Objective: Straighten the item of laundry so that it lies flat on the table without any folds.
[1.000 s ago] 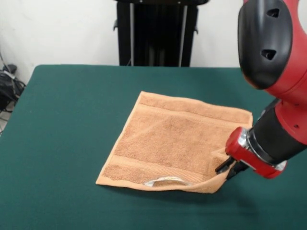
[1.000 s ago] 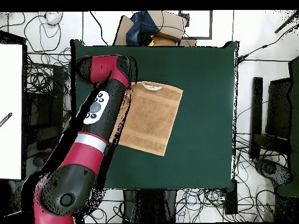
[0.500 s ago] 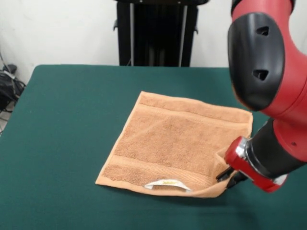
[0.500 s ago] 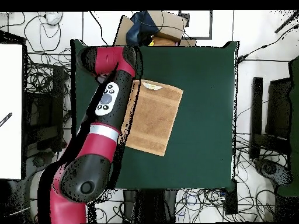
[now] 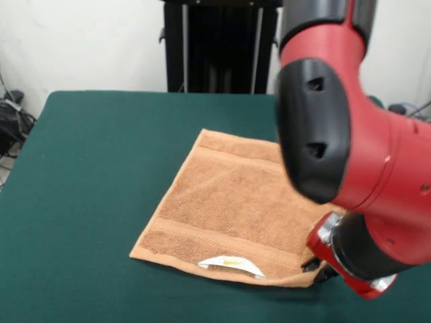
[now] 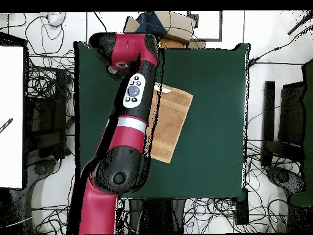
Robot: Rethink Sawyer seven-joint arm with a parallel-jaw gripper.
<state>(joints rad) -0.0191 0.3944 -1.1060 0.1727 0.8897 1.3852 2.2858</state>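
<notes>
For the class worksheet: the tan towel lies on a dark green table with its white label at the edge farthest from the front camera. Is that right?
Not quite. In the front view the towel lies on the green table, but its white label sits at the edge nearest that camera, not the farthest.

robotics lab | cables (image 6: 43,79) strewn on floor around green table (image 6: 214,122) | black stand (image 5: 219,47)

Orange-tan terry towel (image 5: 236,208) lies spread on the dark green table (image 5: 87,175), roughly square w/ woven border bands, turned slightly askew. White label w/ yellow mark (image 5: 230,265) sits on its 6 o'clock edge; the 4 o'clock corner is lifted and curled, not flat.
</notes>
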